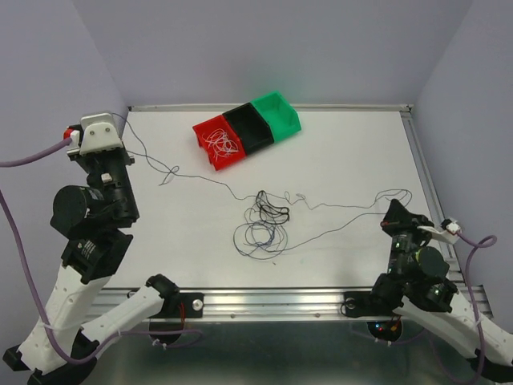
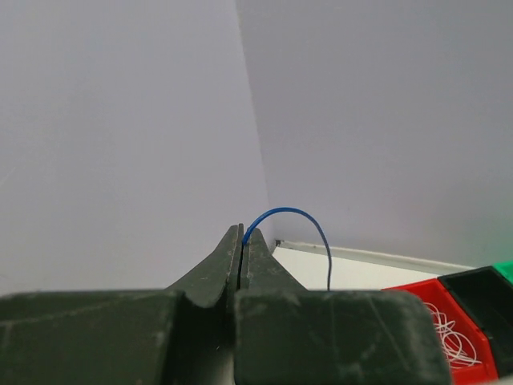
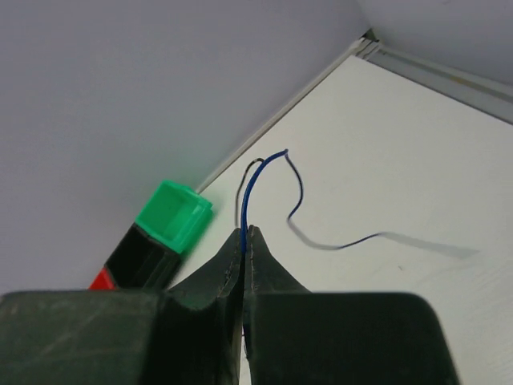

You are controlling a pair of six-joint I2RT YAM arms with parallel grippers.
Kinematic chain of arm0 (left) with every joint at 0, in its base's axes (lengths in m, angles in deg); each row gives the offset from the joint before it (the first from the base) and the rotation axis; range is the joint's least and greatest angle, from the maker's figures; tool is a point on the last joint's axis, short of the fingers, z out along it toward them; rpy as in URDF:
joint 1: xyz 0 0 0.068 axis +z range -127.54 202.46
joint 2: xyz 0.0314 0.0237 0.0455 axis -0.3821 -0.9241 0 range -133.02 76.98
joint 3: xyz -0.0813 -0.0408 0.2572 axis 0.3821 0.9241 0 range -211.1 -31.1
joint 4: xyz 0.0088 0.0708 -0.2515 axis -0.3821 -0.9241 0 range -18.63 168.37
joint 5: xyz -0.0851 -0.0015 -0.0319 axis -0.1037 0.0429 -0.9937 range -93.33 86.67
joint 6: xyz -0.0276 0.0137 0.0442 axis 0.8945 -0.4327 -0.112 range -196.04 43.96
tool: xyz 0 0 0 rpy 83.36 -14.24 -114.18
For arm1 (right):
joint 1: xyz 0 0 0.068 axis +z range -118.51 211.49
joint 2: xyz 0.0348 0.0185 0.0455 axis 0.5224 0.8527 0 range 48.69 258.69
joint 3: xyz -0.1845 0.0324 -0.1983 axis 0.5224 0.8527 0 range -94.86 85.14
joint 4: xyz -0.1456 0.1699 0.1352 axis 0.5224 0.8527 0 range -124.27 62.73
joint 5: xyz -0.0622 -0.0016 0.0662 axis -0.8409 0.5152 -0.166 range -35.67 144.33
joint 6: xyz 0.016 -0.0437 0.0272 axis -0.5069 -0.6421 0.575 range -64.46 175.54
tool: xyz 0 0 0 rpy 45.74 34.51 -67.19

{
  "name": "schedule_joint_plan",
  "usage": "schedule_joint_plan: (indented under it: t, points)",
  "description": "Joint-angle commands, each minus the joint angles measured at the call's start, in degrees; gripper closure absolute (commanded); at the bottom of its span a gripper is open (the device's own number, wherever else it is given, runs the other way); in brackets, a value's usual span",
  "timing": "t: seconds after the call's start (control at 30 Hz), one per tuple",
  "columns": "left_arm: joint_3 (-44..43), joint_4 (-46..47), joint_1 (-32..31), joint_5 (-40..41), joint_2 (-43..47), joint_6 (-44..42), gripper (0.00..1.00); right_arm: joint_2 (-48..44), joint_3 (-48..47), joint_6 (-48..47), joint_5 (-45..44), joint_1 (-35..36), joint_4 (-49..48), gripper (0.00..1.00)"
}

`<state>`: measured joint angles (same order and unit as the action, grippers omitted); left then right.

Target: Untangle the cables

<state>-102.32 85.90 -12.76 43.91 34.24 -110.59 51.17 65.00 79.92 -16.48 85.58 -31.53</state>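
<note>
A long dark blue cable [image 1: 200,178] stretches across the white table [image 1: 345,152] from back left to right. It passes through a loose tangle of dark cables [image 1: 264,223] near the table's middle. My left gripper [image 1: 110,120] is raised at the back left corner, shut on one end of the blue cable [image 2: 292,212]. Its jaws [image 2: 243,233] are pressed together with the wire arching out to the right. My right gripper [image 1: 391,211] is held well above the table at the right side, shut on the other end of the blue cable [image 3: 252,180]. The wire rises from those closed tips [image 3: 247,231] and loops back down.
A row of three joined bins stands at the back centre: red [image 1: 207,131], black [image 1: 250,128], green [image 1: 278,112]. The red bin holds several thin white cables [image 1: 223,144]. A metal rail [image 1: 264,301] edges the near side. Walls close in on the left, back and right.
</note>
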Motion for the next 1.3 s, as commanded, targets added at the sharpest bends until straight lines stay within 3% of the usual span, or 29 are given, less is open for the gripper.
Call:
schedule_joint_plan:
  t: [0.0, 0.07, 0.17, 0.23, 0.27, 0.3, 0.37, 0.53, 0.57, 0.63, 0.73, 0.87, 0.9, 0.97, 1.0, 1.07, 1.2, 1.27]
  points:
    - [0.3, 4.17, 0.42, 2.16, -0.32, -2.55, 1.0, 2.34, 0.9, 1.72, -7.15, -0.03, 2.27, 1.0]
    - [-1.36, -1.51, 0.42, -4.85, -0.68, 1.92, 1.0, 7.43, -1.46, -0.46, -2.17, 0.06, 2.35, 0.99]
    - [-2.6, -7.42, 0.42, -17.24, -1.03, 6.58, 1.0, 21.04, -5.6, -2.66, 7.68, 0.06, 2.53, 0.87]
    - [-3.65, -10.68, 0.5, -22.08, -1.81, 9.31, 1.0, 31.12, -9.89, -4.07, 13.47, 0.06, 2.79, 0.44]
    - [-4.01, -11.22, 0.51, -22.98, -2.25, 9.84, 1.0, 34.4, -11.14, -4.34, 14.63, 0.06, 2.97, 0.3]
    - [-4.36, -11.66, 0.51, -23.68, -2.87, 10.46, 1.0, 36.78, -12.54, -4.69, 16.12, -0.03, 2.97, 0.19]
    - [-4.8, -12.01, 0.42, -24.92, -3.31, 10.72, 1.0, 42.48, -15.97, -6.53, 22.07, 0.06, 2.79, 0.08]
    - [-7.34, -12.97, 0.42, -30.53, -2.87, 12.65, 1.0, 49.89, -19.93, -17.93, 44.22, 0.06, -4.29, 0.06]
    - [-8.4, -14.37, 0.42, -33.24, -3.14, 13.27, 1.0, 51.21, -20.46, -19.62, 52.09, 0.06, -5.54, 0.06]
    - [-11.99, -15.87, 0.42, -35.72, -4.45, 14.24, 1.0, 56.91, -24.05, -20.77, 54.28, 0.05, -6.78, 0.06]
    - [-16.83, -17.81, 0.42, -40.03, -6.82, 15.56, 1.0, 65.44, -31.96, -18.59, 48.15, 0.06, -2.93, 0.05]
    - [-23.95, -19.13, 0.42, -45.57, -11.73, 15.21, 1.0, 73.53, -43.29, -13.14, 39.11, 0.06, 9.89, 0.03]
    - [-27.45, -19.65, 0.42, -46.44, -12.71, 14.86, 1.0, 74.15, -44.45, -13.31, 40.3, 0.06, 11.65, 0.04]
    - [-31.59, -21.93, 0.42, -49.24, -15.08, 14.94, 1.0, 71.2, -41.15, -17.42, 47.65, 0.06, 5.82, 0.03]
    - [-33.61, -22.81, 0.42, -49.79, -17.44, 15.73, 1.0, 69.43, -38.51, -19.44, 55.69, 0.06, 1.87, 0.01]
    - [-39.15, -25.09, 0.33, -51.54, -19.65, 16.26, 1.0, 65.22, -33.94, -23.05, 62.42, -0.03, -9.57, 0.0]
    - [-43.47, -25.99, 0.33, -54.44, -23.61, 18.11, 1.0, 66.5, -37.93, -28.33, 76.54, 0.06, -12.59, 0.0]
    - [-44.44, -25.99, 0.42, -56.98, -24.49, 18.9, 1.0, 69.66, -41.8, -29.3, 77.92, 0.06, -12.67, 0.0]
